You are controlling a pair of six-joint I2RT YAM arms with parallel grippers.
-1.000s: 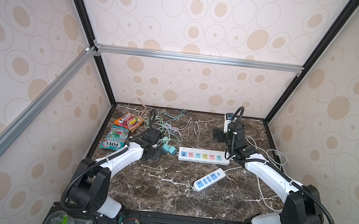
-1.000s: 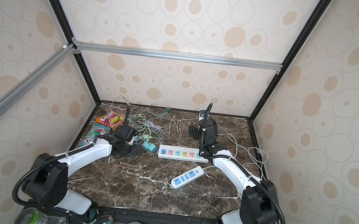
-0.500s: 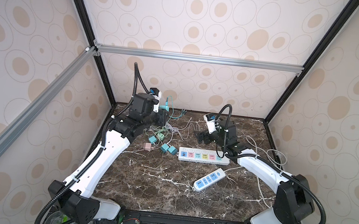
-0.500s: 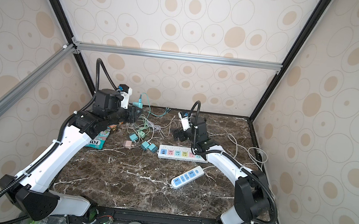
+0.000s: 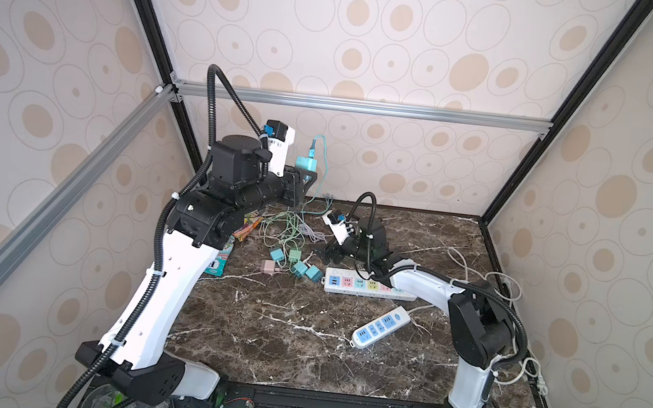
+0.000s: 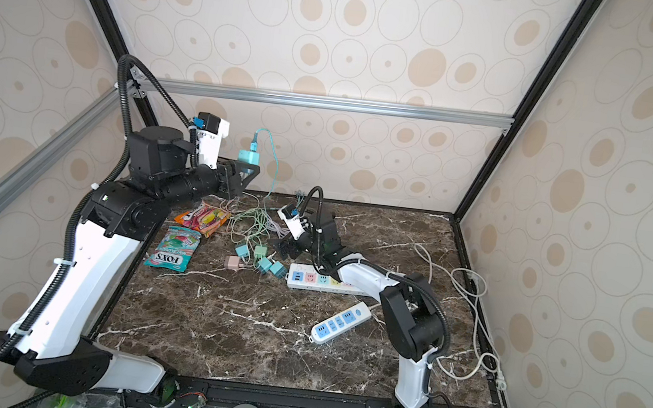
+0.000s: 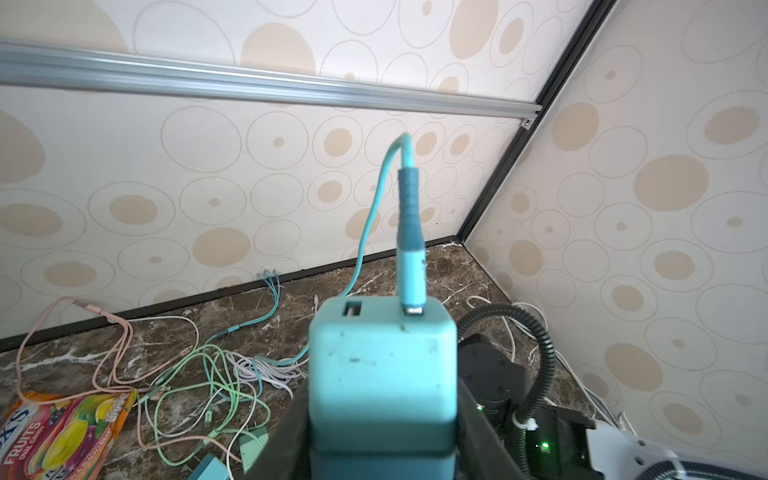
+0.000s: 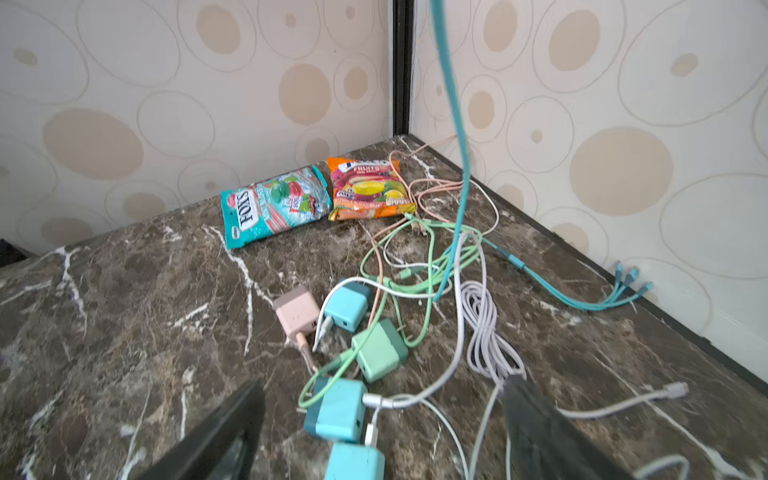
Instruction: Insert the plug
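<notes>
Left end effector pinches a teal cube-shaped charger plug high above the marble tabletop's far-left corner; right end effector hangs spread over pastel chargers

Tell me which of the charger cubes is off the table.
The teal charger cube clamped in the left gripper, raised high with its cable hanging down. The pink cube, green cube and other teal cubes lie on the marble table.

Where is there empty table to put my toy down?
Bare dark marble tabletop lies in front, between the left arm's base and the small white power strip, and in the back right corner. Crowded: back left, with tangled charging cables, pastel charger cubes and candy bags.
</notes>
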